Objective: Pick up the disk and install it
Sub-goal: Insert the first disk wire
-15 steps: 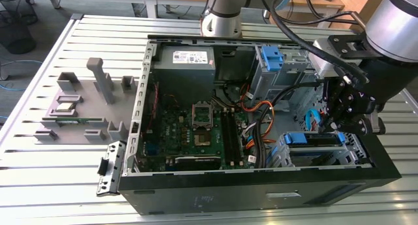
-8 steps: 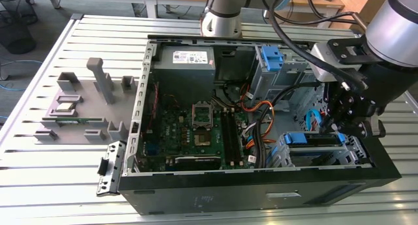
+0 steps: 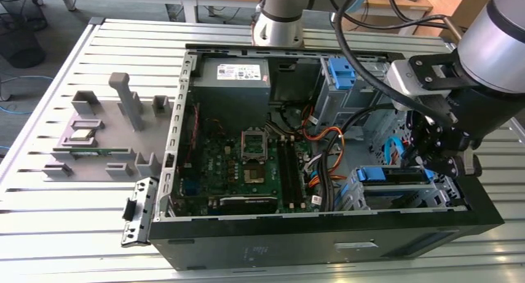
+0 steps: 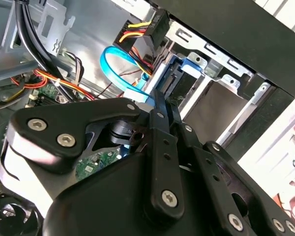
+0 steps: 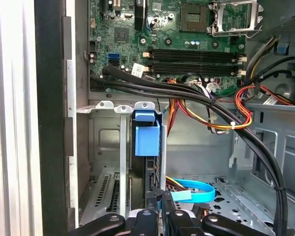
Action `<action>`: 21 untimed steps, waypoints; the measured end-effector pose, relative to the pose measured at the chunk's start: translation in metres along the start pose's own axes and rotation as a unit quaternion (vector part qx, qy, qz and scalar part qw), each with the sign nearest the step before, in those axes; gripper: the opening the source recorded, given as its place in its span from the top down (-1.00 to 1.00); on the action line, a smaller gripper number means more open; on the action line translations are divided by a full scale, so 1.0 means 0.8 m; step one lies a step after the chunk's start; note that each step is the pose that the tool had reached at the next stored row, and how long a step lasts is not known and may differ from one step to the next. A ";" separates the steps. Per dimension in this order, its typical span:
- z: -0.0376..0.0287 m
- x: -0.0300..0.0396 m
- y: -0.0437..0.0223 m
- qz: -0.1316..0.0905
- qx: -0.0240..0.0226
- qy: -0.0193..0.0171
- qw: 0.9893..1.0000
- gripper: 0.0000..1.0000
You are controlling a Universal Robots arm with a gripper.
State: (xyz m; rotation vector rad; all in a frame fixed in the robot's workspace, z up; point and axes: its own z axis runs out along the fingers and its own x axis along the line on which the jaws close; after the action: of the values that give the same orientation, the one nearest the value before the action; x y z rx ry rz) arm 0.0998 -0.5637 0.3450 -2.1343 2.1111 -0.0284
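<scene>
First wrist view: the disk [image 5: 148, 147] is being seen edge-on, standing upright in a slot of the drive cage [image 5: 105, 147], with its blue bracket turned toward the camera. In the exterior view the disk [image 3: 394, 174] is being located at about four o'clock from the motherboard [image 3: 246, 160], inside the cage at that corner of the case [image 3: 328, 240].

The gripper [image 5: 160, 204] is being read as pinching the disk by its near edge. In the second wrist view the fingers [image 4: 163, 147] are being shown drawn close together, with only the thin edge of the disk [image 4: 179, 73] running out from between them.

Handling, as judged: the disk is being taken as rigid and dense for its size. Its metal faces are being taken as smooth and apt to slip, and it is probably sensitive to knocks. The narrow side edges are being judged the safest hold; the plastic bracket may flex a little, and the circuit-board face is being judged best left untouched.

A blue flat cable [image 5: 194, 187] is being noted just beside the grip, and a black cable bundle [image 5: 187, 93] is being seen crossing between cage and motherboard. In the exterior view a lone blue bracket [image 3: 340, 74] is being seen at about one o'clock from the motherboard.
</scene>
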 end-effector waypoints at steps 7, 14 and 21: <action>0.0004 0.0049 0.0038 0.000 0.007 -0.010 1.000 0.68; 0.0015 0.0064 0.0061 0.001 0.010 -0.015 1.000 0.68; 0.0019 0.0064 0.0062 0.000 0.010 -0.015 1.000 0.68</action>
State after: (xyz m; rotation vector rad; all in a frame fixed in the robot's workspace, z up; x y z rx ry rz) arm 0.0951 -0.5687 0.3425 -2.1094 2.0868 -0.0183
